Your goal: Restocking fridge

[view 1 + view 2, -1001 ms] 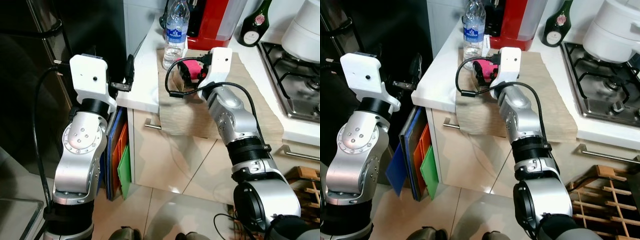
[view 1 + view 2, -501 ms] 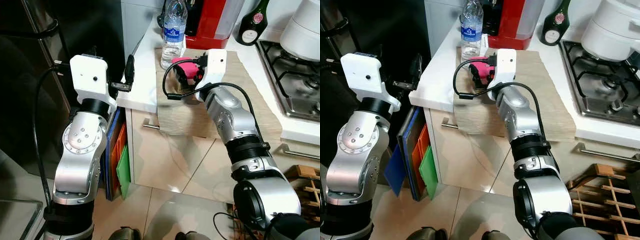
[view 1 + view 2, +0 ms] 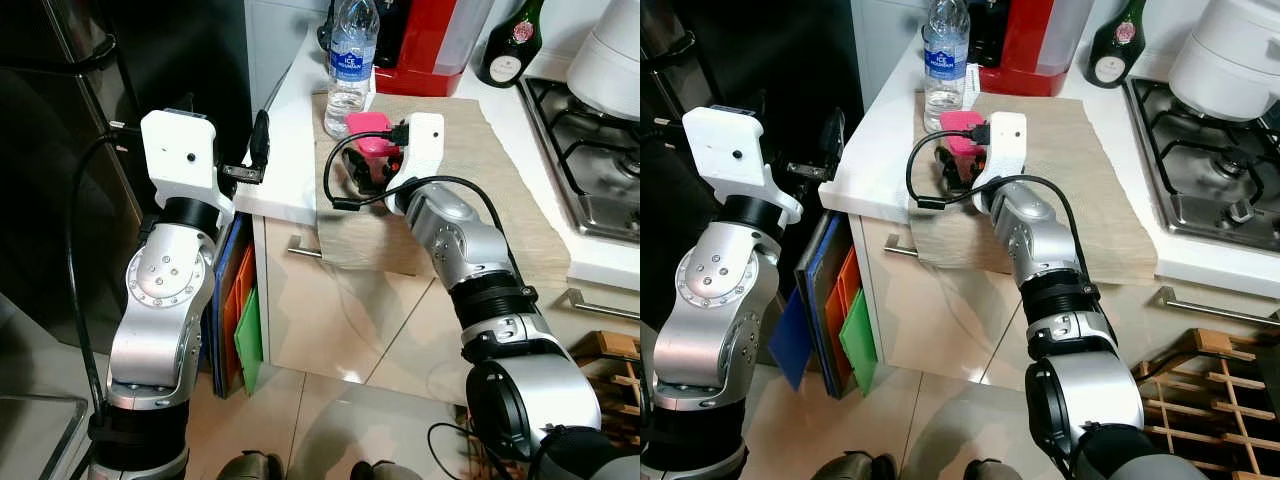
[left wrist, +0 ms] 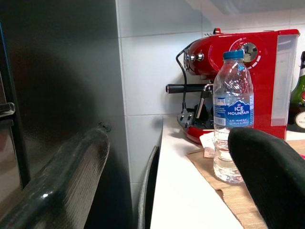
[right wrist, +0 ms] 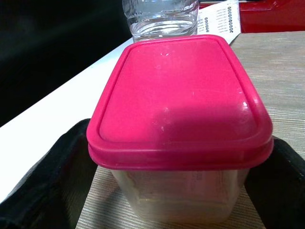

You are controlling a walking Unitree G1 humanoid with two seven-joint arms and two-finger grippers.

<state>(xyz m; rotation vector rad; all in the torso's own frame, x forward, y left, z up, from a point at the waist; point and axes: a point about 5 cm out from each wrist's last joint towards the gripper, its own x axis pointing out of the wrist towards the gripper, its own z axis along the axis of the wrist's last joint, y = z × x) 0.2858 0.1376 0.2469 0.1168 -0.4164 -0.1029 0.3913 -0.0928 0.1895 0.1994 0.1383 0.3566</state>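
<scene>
Lettering on the water bottle (image 4: 233,114) reads "ICE MOUNTAIN" in white on a blue label, with a smaller line beneath too fine to read. A paper slip (image 5: 220,16) printed with rows of small characters lies just beside the bottle's base; its text cannot be read. A dark green bottle (image 3: 508,45) by the wall carries a round label, illegible at this size. A red coffee machine (image 4: 248,81) stands behind the water bottle on the white counter (image 3: 288,150).

A tub (image 5: 178,124) with a pink lid sits on the beige mat (image 3: 470,170), just in front of the water bottle. The right gripper (image 3: 365,170) has its two black fingers (image 5: 47,186) on either side of the tub, with gaps between them and its clear walls, so it is not yet holding the tub. The left gripper (image 4: 167,176) hangs at the counter's edge beside the dark fridge (image 3: 100,100), fingers spread wide with nothing between them.

Against the frame a second ago, the right wrist has dropped lower and drawn back toward the mat's near edge, and more of the pink lid now shows ahead of it. The left arm stands as it did.
</scene>
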